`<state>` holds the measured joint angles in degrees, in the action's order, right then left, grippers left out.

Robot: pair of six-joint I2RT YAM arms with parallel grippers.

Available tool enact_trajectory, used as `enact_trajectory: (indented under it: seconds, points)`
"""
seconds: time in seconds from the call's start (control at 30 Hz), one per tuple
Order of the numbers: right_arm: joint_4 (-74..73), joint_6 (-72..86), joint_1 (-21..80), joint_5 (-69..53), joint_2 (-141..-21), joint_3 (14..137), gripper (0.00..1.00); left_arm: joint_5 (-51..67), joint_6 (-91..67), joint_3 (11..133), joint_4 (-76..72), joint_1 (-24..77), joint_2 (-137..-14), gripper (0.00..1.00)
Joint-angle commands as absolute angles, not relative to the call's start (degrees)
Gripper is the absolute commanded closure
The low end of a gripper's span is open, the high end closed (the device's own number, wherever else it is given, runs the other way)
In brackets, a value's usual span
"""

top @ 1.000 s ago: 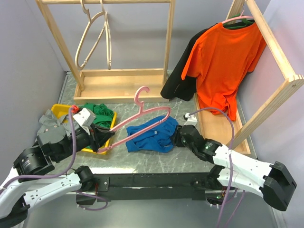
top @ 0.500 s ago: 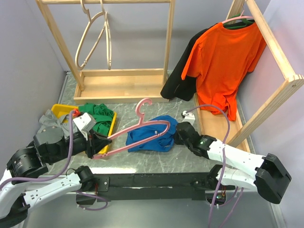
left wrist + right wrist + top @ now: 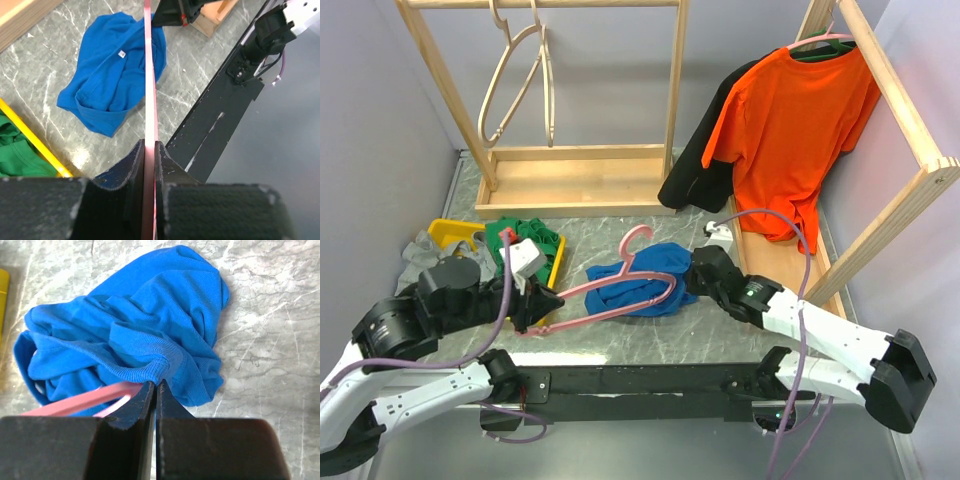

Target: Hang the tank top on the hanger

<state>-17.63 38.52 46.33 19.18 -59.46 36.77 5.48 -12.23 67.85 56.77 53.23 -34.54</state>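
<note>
Lower left, top view: left gripper (image 3: 542,305) clamped on one corner of the pink hanger (image 3: 610,292), which slants right over the counter (image 3: 650,338). Centre: the hanger's far end and hook overlap the blue tank top (image 3: 645,275), bunched on the counter (white neck label shows in the left wrist view). Just right: right gripper (image 3: 698,272), fingers pinched together on a fold at the tank top's edge.

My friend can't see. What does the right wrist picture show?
The right gripper pinches a fold of the crumpled blue tank top, which lies on a grey marble table. A pink hanger reaches over the cloth.
</note>
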Motion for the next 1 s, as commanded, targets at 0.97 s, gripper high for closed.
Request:
enact_trajectory:
  seconds: [0.97]
  points:
    - [-23.47,34.80,46.05,16.44,-53.00,46.93,1.00,9.23,-20.21,42.81,9.24,53.44,-38.67,0.99]
